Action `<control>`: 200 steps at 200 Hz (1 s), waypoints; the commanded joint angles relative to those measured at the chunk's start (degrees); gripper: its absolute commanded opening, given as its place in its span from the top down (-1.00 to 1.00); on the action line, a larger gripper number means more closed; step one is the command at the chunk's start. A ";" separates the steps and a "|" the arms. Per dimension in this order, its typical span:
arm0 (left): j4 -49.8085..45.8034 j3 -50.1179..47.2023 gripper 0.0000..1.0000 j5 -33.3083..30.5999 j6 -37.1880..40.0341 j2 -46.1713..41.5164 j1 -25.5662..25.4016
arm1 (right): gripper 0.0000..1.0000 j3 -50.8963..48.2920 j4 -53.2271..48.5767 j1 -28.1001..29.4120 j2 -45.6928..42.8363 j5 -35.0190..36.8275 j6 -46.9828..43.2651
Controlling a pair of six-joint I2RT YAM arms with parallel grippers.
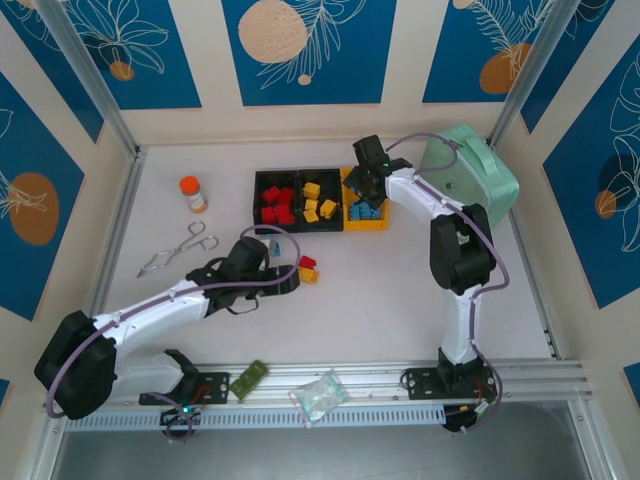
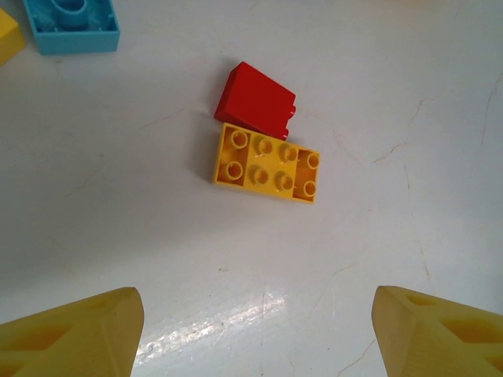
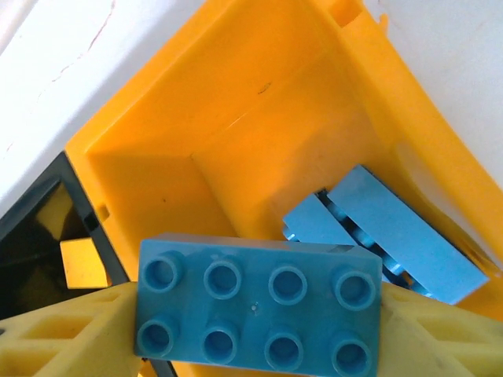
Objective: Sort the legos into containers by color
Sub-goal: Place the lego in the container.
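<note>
Two sorting moves are in hand at once. The right gripper [image 3: 258, 318] is clamped on a blue brick [image 3: 259, 287], studs up and held by its short ends, above the yellow bin [image 3: 236, 102]. Other blue bricks [image 3: 393, 232] lie on the floor of that bin. This reads as the drop-off step, so the next move calls for parting the jaws. A small shift further over the bin may be needed first. The brick's left end seems to overhang the wall shared with the middle black bin [image 3: 31, 228], though the wrist view is too close to be sure.

The left gripper [image 2: 258, 314] hangs above the counter [image 2: 409, 94] with its jaws spread wide and nothing between them. A yellow brick [image 2: 266, 163] lies studs up straight ahead of it, roughly centred between the fingers and well clear of both. A red brick [image 2: 255, 100] touches its far edge, and a loose blue brick [image 2: 72, 23] sits off to the far left.

This arm looks to be lining up a pick. It needs to advance and lower around the yellow brick alone, then carry it to the middle black bin, where the yellow ones are. The red brick belongs in the left black bin [image 1: 262, 192].
</note>
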 commanded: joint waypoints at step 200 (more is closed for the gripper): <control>-5.93 6.63 -0.46 0.42 5.62 4.15 0.37 | -0.51 -38.02 9.86 6.33 -35.95 -8.40 -8.88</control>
